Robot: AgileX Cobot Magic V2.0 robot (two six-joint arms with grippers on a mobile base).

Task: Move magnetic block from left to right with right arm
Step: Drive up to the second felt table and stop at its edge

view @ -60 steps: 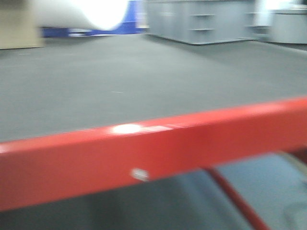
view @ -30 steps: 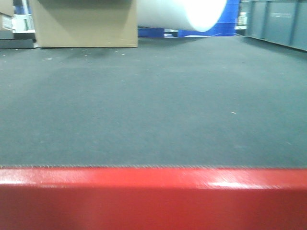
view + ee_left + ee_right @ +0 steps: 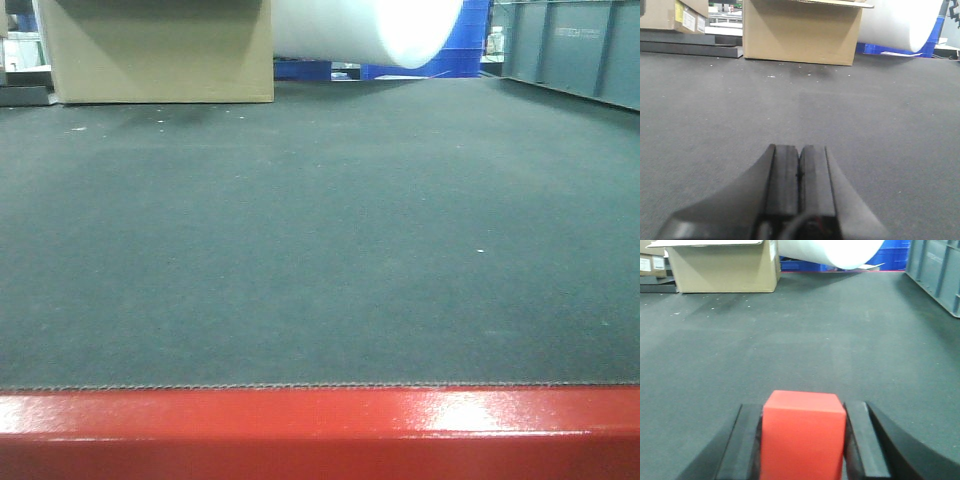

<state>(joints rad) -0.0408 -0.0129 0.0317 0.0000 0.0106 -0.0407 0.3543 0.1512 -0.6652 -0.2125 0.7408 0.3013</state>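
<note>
The magnetic block point(image 3: 803, 435), a plain red cube, fills the space between the two black fingers of my right gripper point(image 3: 803, 412), which is shut on it high over the dark grey mat point(image 3: 840, 330). In the left wrist view my left gripper point(image 3: 800, 150) is shut with its two pads pressed together and nothing between them, hovering well above the mat point(image 3: 715, 110). Neither gripper nor the block shows in the front view, which holds the mat point(image 3: 320, 230), the glossy red table-edge strip point(image 3: 320, 430) and the box, roll, bins and crates at the back.
A cardboard box point(image 3: 160, 50) stands at the far left of the mat, a large white roll point(image 3: 370, 28) beside it, and grey crates point(image 3: 580, 50) at the far right. Blue bins point(image 3: 890, 255) sit behind the roll. Flat dark boards point(image 3: 685, 49) lie left of the box.
The front view has swung from a tilted, blurred look at the red edge strip to a level, steady look across the mat; the box and roll shifted slightly left since half a second ago.
</note>
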